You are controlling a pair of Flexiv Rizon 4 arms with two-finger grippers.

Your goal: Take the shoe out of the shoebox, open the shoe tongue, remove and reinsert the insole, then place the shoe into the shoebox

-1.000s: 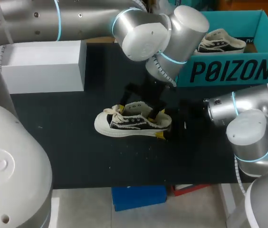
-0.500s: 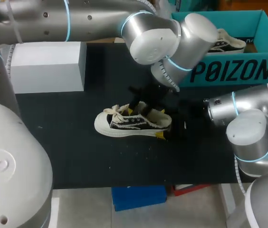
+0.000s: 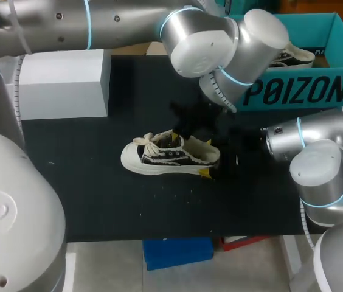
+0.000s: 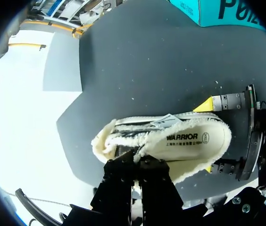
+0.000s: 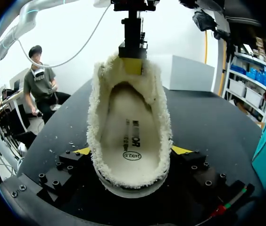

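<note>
From the head view you see the left gripper [image 3: 179,131] has lifted and slid heelward over the shoe [image 3: 159,159] just beneath it; its wrist view shows its fingers pressed together on the tongue [image 4: 119,141], so opening looks under way; the right wrist view shows the right gripper [image 5: 132,150] clamping the heel [image 5: 132,181], insole [image 5: 126,127] not yet out.

a robotics lab: a silver left arm [image 3: 98,24] and right arm [image 3: 320,164] flank a black table [image 3: 86,194]. a plain white block [image 3: 62,79] and a teal shoebox [image 3: 293,91] sit along the table's far edge.
</note>
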